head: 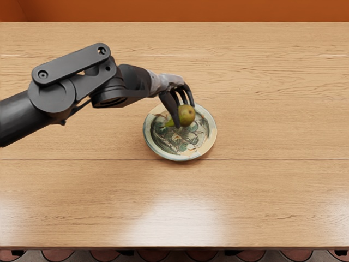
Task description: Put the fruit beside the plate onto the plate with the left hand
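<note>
A yellow-green pear (186,114) sits over the upper part of a patterned round plate (191,148) in the middle of the wooden table. My left hand (179,103) reaches in from the left, its dark fingers (173,107) curled over and around the pear from above. The fingers still wrap the fruit. I cannot tell whether the pear rests on the plate or hangs just above it. The right arm does not show.
The wooden table (245,191) spreads wide on every side of the plate, with its front edge near the bottom of the view. An orange wall runs behind the far edge. My left forearm (60,93) crosses the table's left part.
</note>
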Controlling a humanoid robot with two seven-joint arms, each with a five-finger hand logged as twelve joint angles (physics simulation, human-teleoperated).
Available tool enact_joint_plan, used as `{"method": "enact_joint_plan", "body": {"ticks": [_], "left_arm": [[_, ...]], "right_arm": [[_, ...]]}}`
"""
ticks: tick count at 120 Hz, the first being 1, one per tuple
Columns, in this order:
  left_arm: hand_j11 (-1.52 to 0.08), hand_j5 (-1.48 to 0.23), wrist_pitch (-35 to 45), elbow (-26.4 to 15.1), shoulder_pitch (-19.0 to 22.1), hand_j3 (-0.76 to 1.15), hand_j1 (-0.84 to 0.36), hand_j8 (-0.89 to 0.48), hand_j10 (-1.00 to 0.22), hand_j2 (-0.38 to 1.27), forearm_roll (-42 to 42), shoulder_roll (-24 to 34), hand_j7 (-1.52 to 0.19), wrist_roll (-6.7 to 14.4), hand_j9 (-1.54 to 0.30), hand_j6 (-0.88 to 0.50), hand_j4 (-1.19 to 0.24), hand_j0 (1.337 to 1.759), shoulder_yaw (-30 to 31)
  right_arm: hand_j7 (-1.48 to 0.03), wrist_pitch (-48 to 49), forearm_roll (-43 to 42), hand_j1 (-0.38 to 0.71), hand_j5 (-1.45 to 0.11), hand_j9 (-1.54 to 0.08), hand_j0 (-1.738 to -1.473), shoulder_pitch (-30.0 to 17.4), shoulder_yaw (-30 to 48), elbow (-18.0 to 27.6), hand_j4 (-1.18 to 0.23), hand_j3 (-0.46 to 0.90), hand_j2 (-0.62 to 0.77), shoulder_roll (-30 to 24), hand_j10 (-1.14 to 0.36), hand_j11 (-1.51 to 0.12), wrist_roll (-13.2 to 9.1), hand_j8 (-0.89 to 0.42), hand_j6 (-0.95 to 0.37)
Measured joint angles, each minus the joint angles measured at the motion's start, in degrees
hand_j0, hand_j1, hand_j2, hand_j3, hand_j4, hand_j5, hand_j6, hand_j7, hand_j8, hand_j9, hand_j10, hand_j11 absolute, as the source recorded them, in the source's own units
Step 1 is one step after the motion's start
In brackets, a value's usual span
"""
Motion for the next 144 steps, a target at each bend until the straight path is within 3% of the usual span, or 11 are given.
{"method": "enact_joint_plan", "body": {"ticks": [26,49,62,83,108,120,144], "left_arm": [[-0.36,-0.37,6.2,-0.2,0.0,0.00,0.04,-0.23,-0.27,0.20,-2.5,-0.6,-0.36,0.0,-0.36,-0.22,-0.26,1.657,-0.3],[-0.16,-0.16,7.4,-2.2,0.2,0.00,0.21,-0.11,-0.12,0.08,-3.8,1.4,-0.16,0.0,-0.16,-0.10,-0.12,1.658,-0.9],[-0.11,-0.11,8.1,-7.4,1.2,0.00,0.26,-0.07,-0.08,0.05,-5.1,5.7,-0.11,0.0,-0.11,-0.07,-0.08,1.658,-1.0],[-0.07,-0.07,9.0,-14.0,3.2,0.00,0.29,-0.05,-0.05,0.03,-16.3,11.4,-0.07,0.0,-0.07,-0.05,-0.05,1.658,-1.1],[-0.05,-0.05,12.9,-24.7,11.7,0.00,0.30,-0.04,-0.04,0.01,-24.4,20.1,-0.05,0.0,-0.05,-0.04,-0.04,1.658,-5.2],[-0.05,-0.05,12.5,-27.9,16.3,0.00,0.31,-0.04,-0.04,0.01,-26.1,23.0,-0.05,0.0,-0.05,-0.04,-0.04,1.658,-8.9],[-0.04,-0.04,4.2,-31.3,17.5,0.00,0.31,-0.03,-0.03,0.01,-40.8,36.3,-0.04,0.0,-0.04,-0.03,-0.03,1.658,-12.4]], "right_arm": [[0.00,0.0,0.0,-0.35,0.00,0.00,-1.658,0.0,0.0,0.0,0.00,0.00,0.00,0.0,0.00,0.00,0.0,0.00,0.00],[0.00,0.0,0.0,-0.35,0.00,0.00,-1.658,0.0,0.0,0.0,0.00,0.00,0.00,0.0,0.00,0.00,0.0,0.00,0.00],[0.00,0.0,0.0,-0.35,0.00,0.00,-1.658,0.0,0.0,0.0,0.00,0.00,0.00,0.0,0.00,0.00,0.0,0.00,0.00],[0.00,0.0,0.0,-0.35,0.00,0.00,-1.658,0.0,-0.1,0.0,0.00,0.00,0.00,0.0,0.00,0.00,0.0,0.00,0.00],[0.00,0.0,0.0,-0.35,0.00,0.00,-1.658,0.2,-0.1,0.1,0.00,0.00,0.00,0.0,0.00,0.00,0.0,0.00,0.00],[0.00,0.0,0.0,-0.35,0.00,0.00,-1.658,0.3,-0.1,0.1,0.00,0.00,0.00,0.0,0.00,0.00,0.0,0.00,0.00],[0.00,0.0,-0.1,-0.35,0.00,0.00,-1.658,0.4,-0.2,0.1,0.00,0.00,0.00,0.0,0.00,0.00,-0.1,0.00,0.00]]}}
